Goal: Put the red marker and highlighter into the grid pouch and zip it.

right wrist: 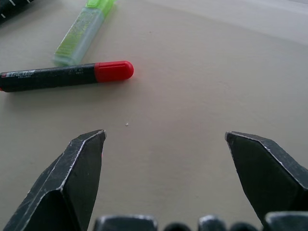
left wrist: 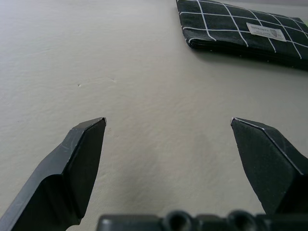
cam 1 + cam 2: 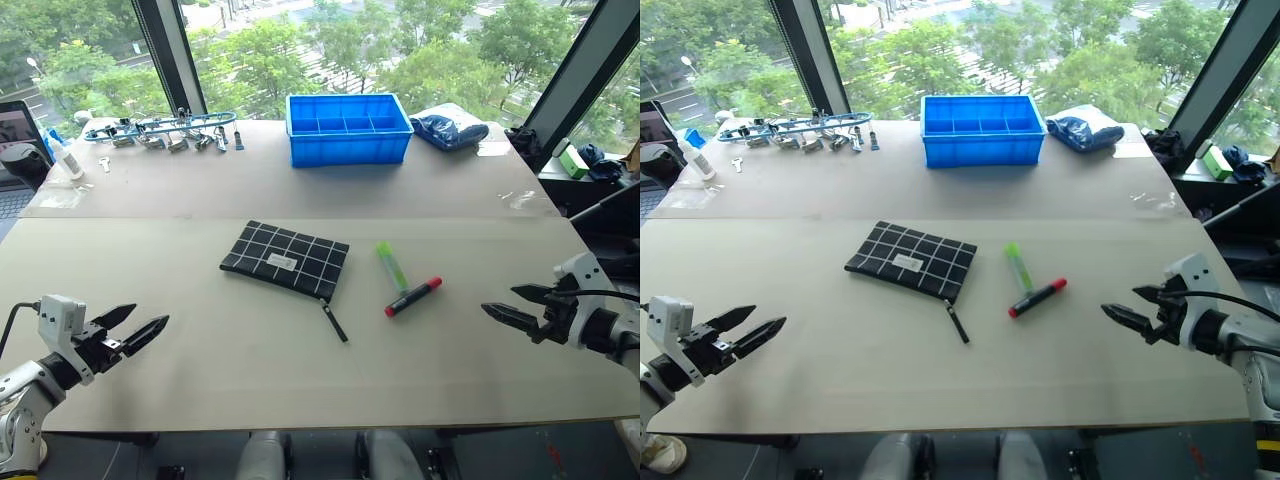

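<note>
The grid pouch (image 3: pixel 285 260) lies flat at the middle of the table, its black zipper strap (image 3: pixel 335 322) trailing toward me. Just right of it lies the light-green highlighter (image 3: pixel 391 265), and beside that the red marker (image 3: pixel 414 296), slanted, red cap to the right. My left gripper (image 3: pixel 150 316) hovers open over bare table well left of the pouch (image 2: pixel 240 29). Right of the pens, my right gripper (image 3: pixel 498 298) is open and apart from them, pointing at the marker (image 1: pixel 62 76) and highlighter (image 1: pixel 82 33). Both grippers hold nothing.
A blue divided bin (image 3: pixel 348 128) stands at the back centre, with a dark blue bag (image 3: pixel 450 130) to its right. A row of metal tools (image 3: pixel 165 130) and a white bottle (image 3: pixel 65 158) sit at the back left. A green box (image 3: pixel 573 160) lies off the table's right side.
</note>
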